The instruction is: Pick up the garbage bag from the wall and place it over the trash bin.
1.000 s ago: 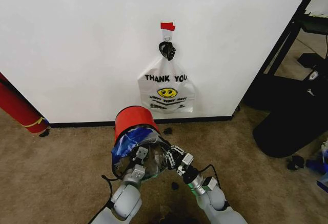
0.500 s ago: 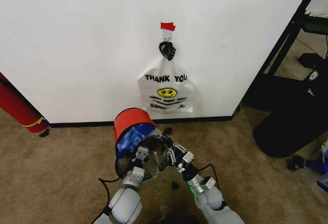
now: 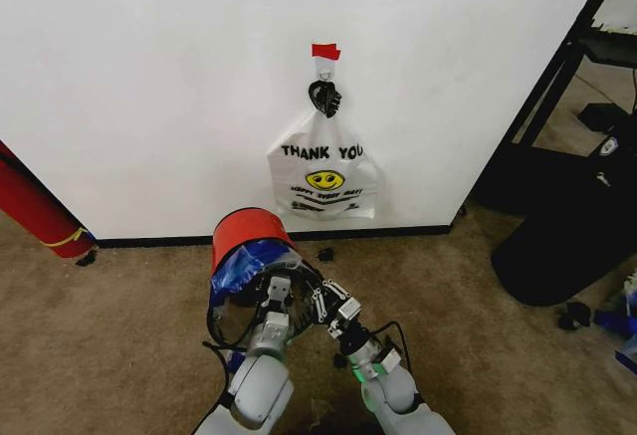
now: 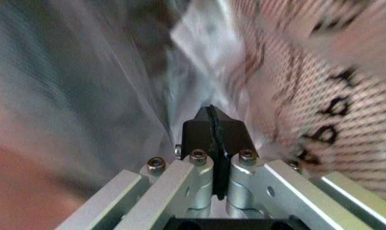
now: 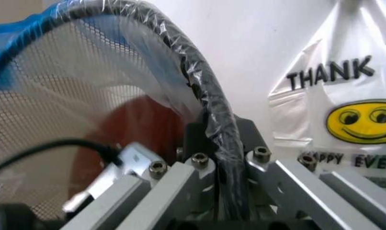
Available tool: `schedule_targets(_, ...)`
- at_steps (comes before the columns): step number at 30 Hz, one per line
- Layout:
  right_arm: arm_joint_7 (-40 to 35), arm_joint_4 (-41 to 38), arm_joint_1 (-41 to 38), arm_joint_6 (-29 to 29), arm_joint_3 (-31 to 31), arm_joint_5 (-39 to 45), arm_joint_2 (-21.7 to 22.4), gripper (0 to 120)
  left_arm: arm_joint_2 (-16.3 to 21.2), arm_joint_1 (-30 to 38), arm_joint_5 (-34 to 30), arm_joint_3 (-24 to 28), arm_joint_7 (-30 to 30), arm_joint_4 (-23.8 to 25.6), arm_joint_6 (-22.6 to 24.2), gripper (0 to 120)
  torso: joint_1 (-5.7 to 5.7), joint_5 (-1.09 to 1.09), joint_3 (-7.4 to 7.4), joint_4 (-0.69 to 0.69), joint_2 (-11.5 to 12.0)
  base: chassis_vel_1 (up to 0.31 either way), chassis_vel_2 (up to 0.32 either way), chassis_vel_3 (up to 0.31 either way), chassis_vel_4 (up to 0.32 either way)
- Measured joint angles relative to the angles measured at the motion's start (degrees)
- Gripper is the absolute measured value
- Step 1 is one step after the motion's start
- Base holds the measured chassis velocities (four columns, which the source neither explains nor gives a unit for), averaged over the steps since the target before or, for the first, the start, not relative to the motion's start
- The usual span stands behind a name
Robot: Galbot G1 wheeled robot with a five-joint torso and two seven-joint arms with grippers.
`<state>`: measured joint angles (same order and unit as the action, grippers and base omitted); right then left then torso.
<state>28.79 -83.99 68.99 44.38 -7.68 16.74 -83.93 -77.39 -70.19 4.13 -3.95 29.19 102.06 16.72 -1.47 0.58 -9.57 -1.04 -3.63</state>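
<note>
Below the hook on the wall [image 3: 149,77], both my tools are at the trash bin [image 3: 247,231], which is tipped off the carpet [image 3: 119,296] with its red bottom toward the wall and its mouth toward me. Over the last second the bin has swung a little to my left and both arms have drawn in closer under it. The garbage bag [image 3: 239,261] is already around the bin's mouth, its blue patches wrapping the rim on the side away from the hanging THANK YOU bag [image 3: 323,181].

My left tool [image 4: 213,125] is shut on nothing, inside the bin's mouth against the bag's thin film, just beside the printed mesh of the bin's side. My right tool [image 5: 223,139] is clamped on the bin's dark rim, with the bag's film caught over it.

I judge the shift to be part of seating the bag: the rim is covered where I can see it, so the placing looks close to done, though the far side of the mouth is hidden from me.
</note>
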Motion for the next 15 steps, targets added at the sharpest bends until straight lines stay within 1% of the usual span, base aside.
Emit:
schedule_targets(2,0.21,-0.03,0.02,0.05,0.02,-0.02,0.03,0,0.10,0.38,-0.55,0.15,0.53,-0.56,0.54,0,0.00,0.00,0.00,0.00,0.00,0.000,0.000,0.000,0.000)
schedule_targets(5,1.58,-0.25,0.03,0.28,-0.01,-0.06,0.22,0,0.36,2.63,-1.17,0.34,1.75,-4.01,1.29,0,0.00,0.00,0.00,0.00,0.00,0.000,0.000,0.000,0.000)
schedule_targets(6,1.71,-0.29,0.05,0.28,-0.02,-0.05,0.24,0,0.36,2.95,-1.20,0.34,1.82,-4.36,1.27,0,0.00,0.00,0.00,0.01,0.00,0.000,0.000,0.000,0.000)
schedule_targets(8,2.57,-0.61,0.15,0.28,-0.03,0.14,0.36,0,0.35,4.74,-1.08,0.30,2.11,-6.43,0.43,0,0.00,0.00,0.00,0.00,0.00,0.000,0.000,0.000,0.000)
schedule_targets(12,3.28,-0.84,0.30,0.28,-0.03,0.39,0.41,0,0.39,6.24,-0.44,0.06,2.15,-8.04,-1.02,0,0.00,0.00,0.00,0.00,0.00,0.000,0.000,0.000,0.000)
schedule_targets(15,3.57,-0.84,0.42,0.28,-0.06,0.58,0.44,0,0.58,6.53,-0.38,-0.05,2.12,-8.32,-1.77,0,0.00,0.00,0.00,0.00,0.00,0.000,0.000,0.000,0.000)
